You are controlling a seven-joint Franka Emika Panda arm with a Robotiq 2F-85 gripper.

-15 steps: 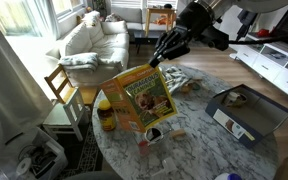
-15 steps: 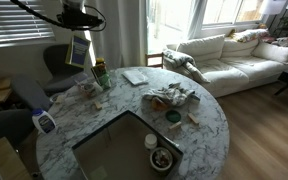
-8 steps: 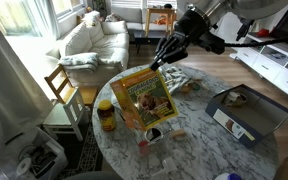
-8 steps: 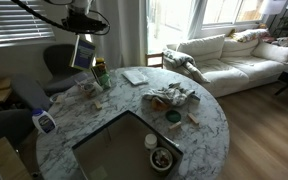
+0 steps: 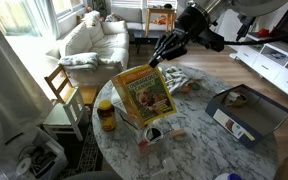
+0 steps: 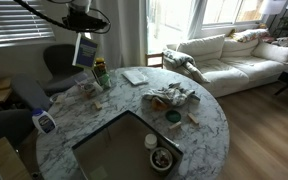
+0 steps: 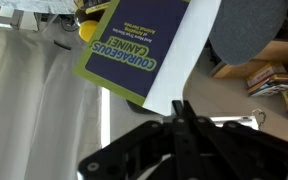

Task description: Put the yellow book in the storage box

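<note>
My gripper (image 5: 157, 61) is shut on the top edge of the yellow book (image 5: 144, 96), which hangs tilted in the air above the marble table's left part. Its yellow cover with a green-bordered picture faces the camera. In an exterior view the book (image 6: 84, 51) hangs under the gripper (image 6: 83, 36) above the table's far left side. In the wrist view the closed fingers (image 7: 179, 108) pinch the book (image 7: 144, 45), showing a dark blue face with yellow lettering and a white page. The grey-blue storage box (image 5: 247, 113) lies open at the table's right edge, with things in it.
A yellow-lidded jar (image 5: 106, 116) and a small cup (image 5: 152, 134) stand under the book. Papers and small clutter (image 6: 170, 97) lie mid-table. A white bottle (image 6: 44, 122) stands near the edge. A wooden chair (image 5: 60, 95) and sofa (image 5: 89, 45) are beyond the table.
The book stays held in the air; it has shifted only slightly, a little up and sideways. Nothing was let go.
</note>
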